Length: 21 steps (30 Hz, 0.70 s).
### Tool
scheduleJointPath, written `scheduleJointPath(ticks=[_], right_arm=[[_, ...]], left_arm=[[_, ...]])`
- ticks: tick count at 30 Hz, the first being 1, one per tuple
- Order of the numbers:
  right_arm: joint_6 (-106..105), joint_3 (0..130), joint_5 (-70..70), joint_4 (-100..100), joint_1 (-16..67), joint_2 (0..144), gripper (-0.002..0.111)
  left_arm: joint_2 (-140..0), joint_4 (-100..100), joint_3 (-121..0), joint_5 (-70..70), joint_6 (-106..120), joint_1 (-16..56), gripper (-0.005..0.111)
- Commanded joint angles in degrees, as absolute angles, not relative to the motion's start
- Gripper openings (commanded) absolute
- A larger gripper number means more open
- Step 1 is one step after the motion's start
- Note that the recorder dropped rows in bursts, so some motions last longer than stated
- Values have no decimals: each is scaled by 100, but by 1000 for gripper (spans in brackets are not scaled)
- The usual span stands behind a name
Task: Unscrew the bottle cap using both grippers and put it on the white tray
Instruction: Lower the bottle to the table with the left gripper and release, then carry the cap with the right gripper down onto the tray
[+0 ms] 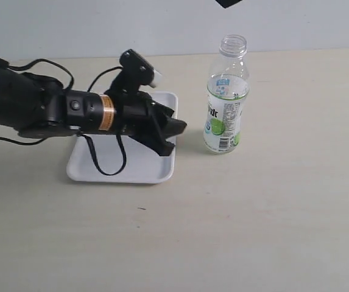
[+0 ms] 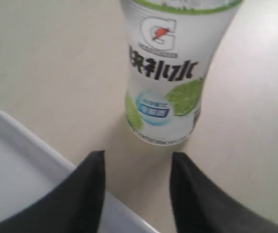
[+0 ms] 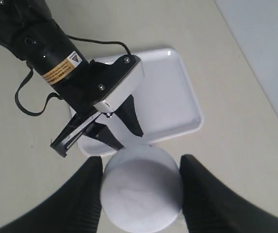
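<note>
The right gripper [image 3: 141, 167] has the bottle cap [image 3: 141, 194] pinched between its two fingers, high above the white tray [image 1: 101, 170] and the other arm. The bottle [image 1: 223, 115] stands upright and open-necked on the table [image 1: 271, 213], just beside the tray. The left arm [image 1: 52, 109] reaches low across the tray. The left gripper [image 1: 173, 137] is about half open, tips pointing at the bottle's base, not touching.
</note>
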State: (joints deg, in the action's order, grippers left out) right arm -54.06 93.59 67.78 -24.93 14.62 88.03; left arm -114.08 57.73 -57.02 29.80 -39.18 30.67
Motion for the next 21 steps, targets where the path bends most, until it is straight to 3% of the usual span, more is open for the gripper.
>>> scheduleJointPath(ticks=[1,9,21], right_arm=[[-5231,9356,6534,-2853,1468,8815,0],[-4625,9356,6210,-3154,1664,9251,0],[-3619,9356,5357,-2029,2897,10316,0]], left_arm=[[-11098,5465,-5291,3670,-3969,2539,4],[-10619,5015,-4592,4089,-3986,1527,0],[-9443,4374,-3512,4089,-4118,339,0]])
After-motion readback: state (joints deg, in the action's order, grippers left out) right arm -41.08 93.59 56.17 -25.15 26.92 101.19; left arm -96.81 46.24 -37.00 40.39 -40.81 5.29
